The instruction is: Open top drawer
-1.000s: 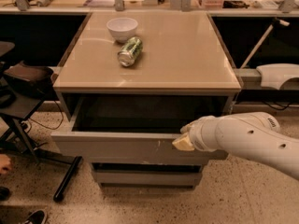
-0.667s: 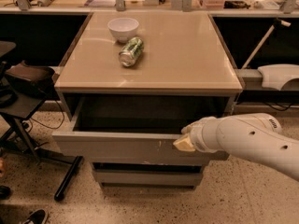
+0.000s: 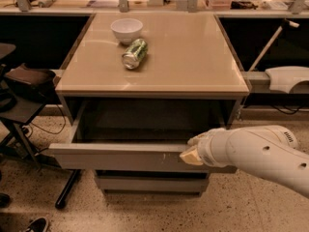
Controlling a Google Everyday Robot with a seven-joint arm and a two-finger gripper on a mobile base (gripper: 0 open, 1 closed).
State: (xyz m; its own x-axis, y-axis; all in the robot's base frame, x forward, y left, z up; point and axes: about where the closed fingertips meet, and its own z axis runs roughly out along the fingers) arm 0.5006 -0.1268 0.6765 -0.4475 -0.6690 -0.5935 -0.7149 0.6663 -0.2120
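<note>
The top drawer is the wide grey one under the beige cabinet top. It stands pulled out toward me, and its shallow grey box shows behind the flat front panel. My gripper, at the end of the white arm coming in from the right, is at the top edge of the front panel, right of centre. It covers that part of the panel.
A white bowl and a green can lying on its side sit on the cabinet top. A narrower grey drawer front is below. A black chair stands at the left, and a white object at the right.
The drawer front and my gripper have come slightly further out toward me. The bowl and can have not moved.
</note>
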